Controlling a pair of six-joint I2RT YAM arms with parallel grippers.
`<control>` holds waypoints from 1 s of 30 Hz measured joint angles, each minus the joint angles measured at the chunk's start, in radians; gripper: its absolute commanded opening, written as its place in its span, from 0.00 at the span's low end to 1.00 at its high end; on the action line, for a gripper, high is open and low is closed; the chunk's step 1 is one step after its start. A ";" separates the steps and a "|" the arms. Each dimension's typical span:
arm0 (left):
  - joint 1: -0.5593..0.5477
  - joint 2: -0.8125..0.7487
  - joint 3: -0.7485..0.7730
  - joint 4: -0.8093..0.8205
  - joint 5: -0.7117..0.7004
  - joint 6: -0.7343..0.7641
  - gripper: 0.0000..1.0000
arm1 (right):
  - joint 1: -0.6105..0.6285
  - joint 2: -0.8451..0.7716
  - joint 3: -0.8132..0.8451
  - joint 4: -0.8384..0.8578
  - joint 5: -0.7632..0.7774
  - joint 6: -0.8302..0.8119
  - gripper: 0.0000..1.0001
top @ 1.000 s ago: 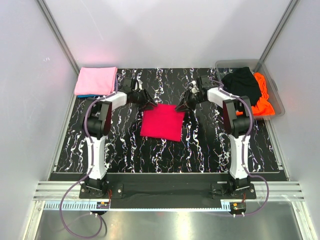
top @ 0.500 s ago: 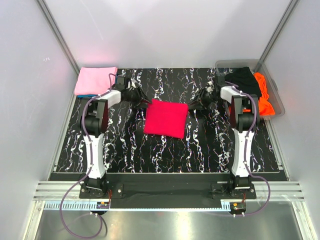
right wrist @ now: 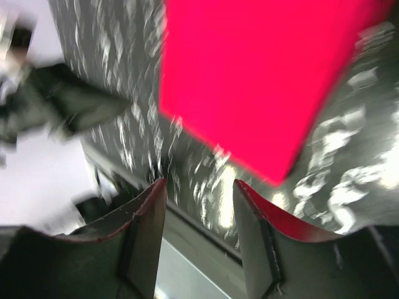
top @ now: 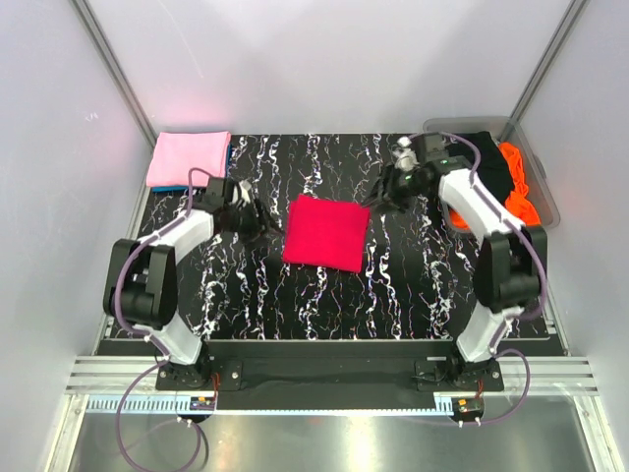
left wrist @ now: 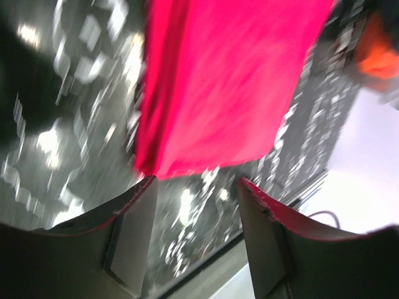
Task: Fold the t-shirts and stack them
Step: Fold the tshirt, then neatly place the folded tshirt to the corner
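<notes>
Left pincer (top: 259, 220) near crimson t-shirt (top: 326, 232)

Red tee (top: 325, 232): soft matt cloth, smooth-faced. Pink tee (top: 189, 158): matt cloth. Black tee (top: 484, 159): matt cloth. Tabletop (top: 393, 295): glossy black, white-veined, marble-look. Bin (top: 467, 122): clear smooth plastic. Rail (top: 324, 376): ribbed bare metal, dull sheen.

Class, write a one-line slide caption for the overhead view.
Folded crimson t-shirt lies between open left gripper and right gripper; pink t-shirt far left, black t-shirt and orange t-shirt in bin.
</notes>
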 measured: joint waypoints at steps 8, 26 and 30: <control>-0.051 -0.059 -0.155 -0.003 -0.047 -0.010 0.40 | 0.314 -0.255 -0.151 -0.043 0.097 -0.018 0.33; -0.057 0.100 -0.096 0.045 -0.089 0.002 0.38 | 0.728 -0.336 -0.118 -0.141 0.575 -0.179 0.49; -0.060 0.121 -0.095 0.065 -0.085 0.004 0.26 | 0.821 -0.396 -0.145 -0.121 0.732 -0.259 0.51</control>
